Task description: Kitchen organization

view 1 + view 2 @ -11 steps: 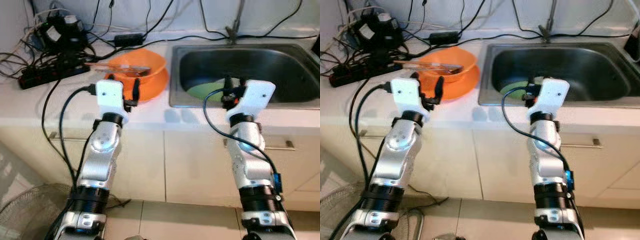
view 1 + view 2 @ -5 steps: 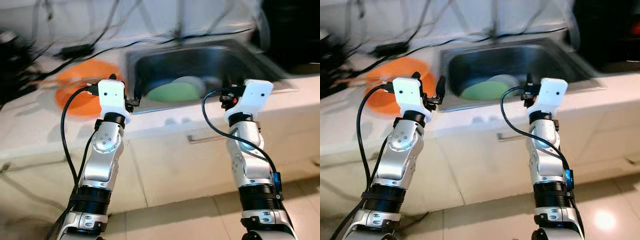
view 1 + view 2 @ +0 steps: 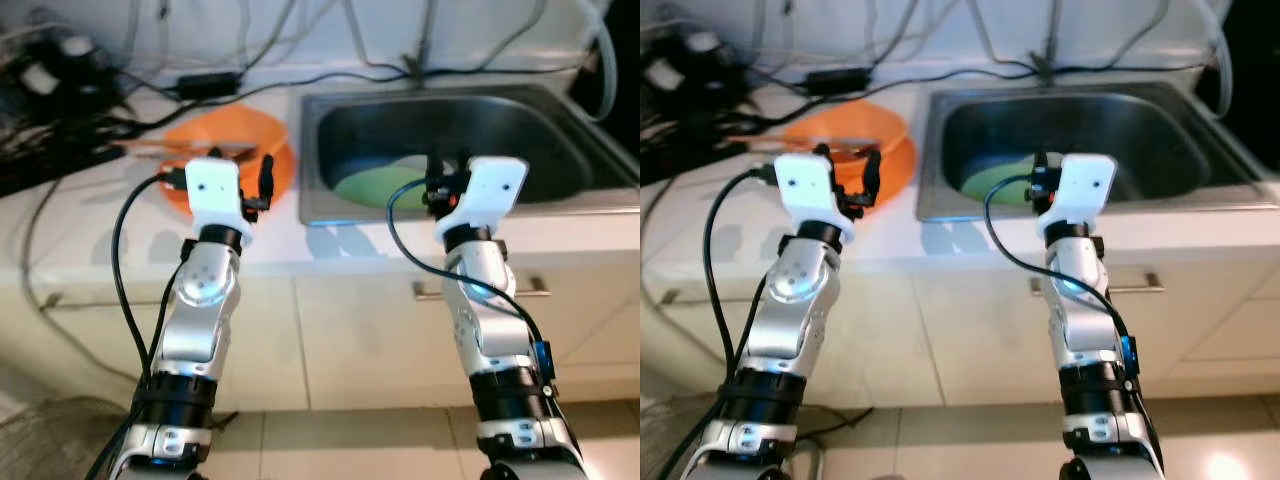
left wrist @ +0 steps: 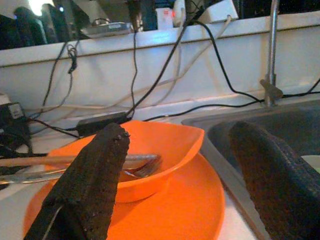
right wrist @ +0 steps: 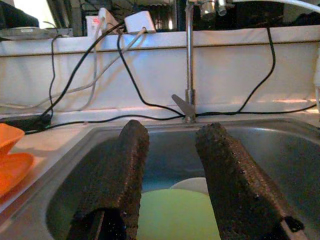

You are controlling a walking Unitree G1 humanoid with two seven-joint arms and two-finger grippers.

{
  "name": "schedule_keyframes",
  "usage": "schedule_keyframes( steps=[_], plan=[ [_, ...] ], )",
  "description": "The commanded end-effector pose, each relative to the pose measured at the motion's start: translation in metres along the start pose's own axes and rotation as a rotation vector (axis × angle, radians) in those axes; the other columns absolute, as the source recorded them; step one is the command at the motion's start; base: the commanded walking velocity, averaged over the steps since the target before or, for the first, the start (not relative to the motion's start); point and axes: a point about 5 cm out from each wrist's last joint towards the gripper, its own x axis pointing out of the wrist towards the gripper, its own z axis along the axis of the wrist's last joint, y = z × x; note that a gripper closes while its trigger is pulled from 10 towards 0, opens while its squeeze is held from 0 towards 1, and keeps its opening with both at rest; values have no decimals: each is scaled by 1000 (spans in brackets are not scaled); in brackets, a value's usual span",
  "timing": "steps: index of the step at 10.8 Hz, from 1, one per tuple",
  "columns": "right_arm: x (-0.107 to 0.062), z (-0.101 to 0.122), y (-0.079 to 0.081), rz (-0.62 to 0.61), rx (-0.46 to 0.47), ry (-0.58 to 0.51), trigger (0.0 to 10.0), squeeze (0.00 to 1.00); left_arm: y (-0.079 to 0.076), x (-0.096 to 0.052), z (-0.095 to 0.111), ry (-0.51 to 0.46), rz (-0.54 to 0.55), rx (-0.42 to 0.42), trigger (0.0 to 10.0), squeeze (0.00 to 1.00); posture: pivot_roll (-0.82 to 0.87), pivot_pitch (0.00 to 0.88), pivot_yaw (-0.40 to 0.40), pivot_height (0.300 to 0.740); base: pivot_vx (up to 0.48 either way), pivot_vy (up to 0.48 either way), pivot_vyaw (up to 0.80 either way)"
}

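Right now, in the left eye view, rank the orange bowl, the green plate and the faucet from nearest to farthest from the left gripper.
1. Orange bowl: on the counter just past the left gripper, which has its jaws open.
2. Green plate: in the sink, off to the right.
3. Faucet: behind the sink, by the wall.

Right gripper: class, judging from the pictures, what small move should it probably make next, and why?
Probably ease the right gripper forward and down into the sink toward the green plate. Its fingers are open and empty, aimed at the plate lying in the basin with a white dish behind it, and it hovers at the sink's front edge.
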Motion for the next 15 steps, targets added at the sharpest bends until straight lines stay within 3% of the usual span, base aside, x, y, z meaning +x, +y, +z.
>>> schedule_keyframes(
  steps=[1, 15],
  plan=[
    [2, 2, -1, -6, -2, -8, 10000, 0, -1, 1, 3, -8, -1, 9, 10000, 0, 51, 0, 69, 740, 0, 0, 0],
    [1, 1, 0, 8, -20, -1, 10000, 0, 3, 3, 7, -21, 23, 15, 10000, 0, 51, 0, 70, 740, 323, 0, 33]
  ],
)
